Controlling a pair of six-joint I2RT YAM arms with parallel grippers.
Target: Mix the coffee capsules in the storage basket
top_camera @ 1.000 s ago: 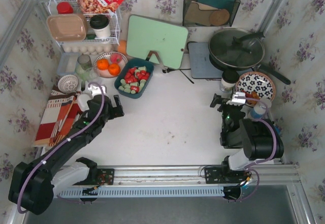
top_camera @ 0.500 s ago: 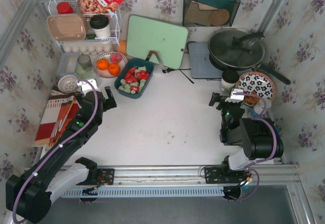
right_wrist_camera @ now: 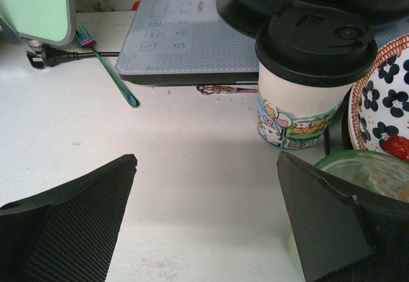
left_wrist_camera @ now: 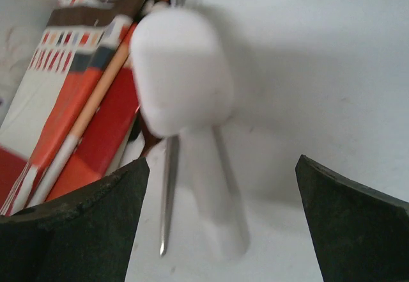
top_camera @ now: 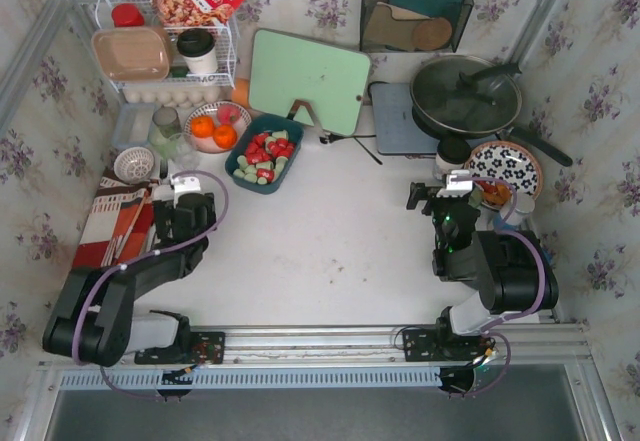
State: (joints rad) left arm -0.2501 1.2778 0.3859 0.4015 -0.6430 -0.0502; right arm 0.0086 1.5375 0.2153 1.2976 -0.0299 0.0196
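Observation:
The dark teal storage basket (top_camera: 241, 157) stands left of centre at the back of the table, in front of the green board. Red and pale green coffee capsules (top_camera: 266, 155) lie mixed inside it. My left gripper (top_camera: 183, 204) is well to the near left of the basket, over the edge of the striped mat, and it is open and empty (left_wrist_camera: 222, 162). A white-headed utensil (left_wrist_camera: 182, 71) and a thin metal rod (left_wrist_camera: 167, 192) lie just ahead of it. My right gripper (top_camera: 437, 196) hovers at the right side, open and empty (right_wrist_camera: 206, 159), over bare table.
A red striped mat (top_camera: 110, 226) with utensils lies at the left. Oranges in a bowl (top_camera: 212, 129) and a white wire rack (top_camera: 165, 46) are behind the basket. A lidded paper cup (right_wrist_camera: 307, 84), induction hob (right_wrist_camera: 192, 39), flowered plate (right_wrist_camera: 383, 103) and glass jar (right_wrist_camera: 364, 167) crowd the right gripper.
The left arm has shifted to the left, its gripper going from beside the basket to the mat's edge. The right gripper has barely shifted.

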